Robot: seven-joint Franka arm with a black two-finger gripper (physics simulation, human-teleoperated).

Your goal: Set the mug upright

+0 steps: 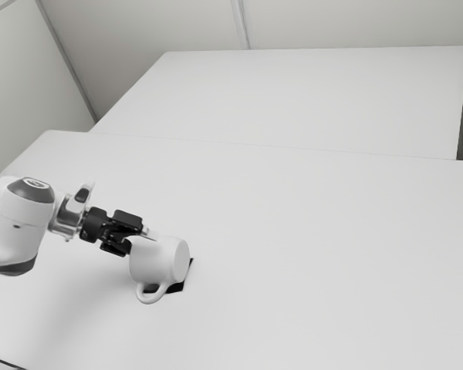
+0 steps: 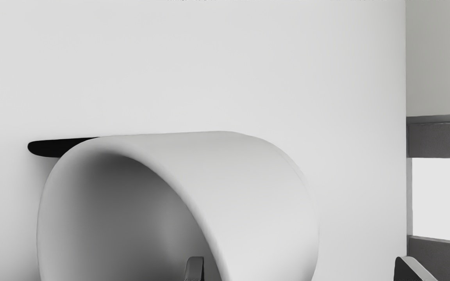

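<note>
— Where's the mug [image 1: 156, 260]?
— Lying on its side, mouth toward the gripper [image 1: 140, 240], base toward the exterior view's right. Its handle [image 1: 153, 294] sticks out at the side.
— Holding it?
— No, its 2 fingers stand wide apart: 1 [image 2: 194, 270] at the mouth, the other [image 2: 409, 270] past the mug's outer wall, clear of it.
— And around it?
— A flat black thing [image 2: 51, 148] just beside the mug, on the white table [image 1: 309, 247].
</note>
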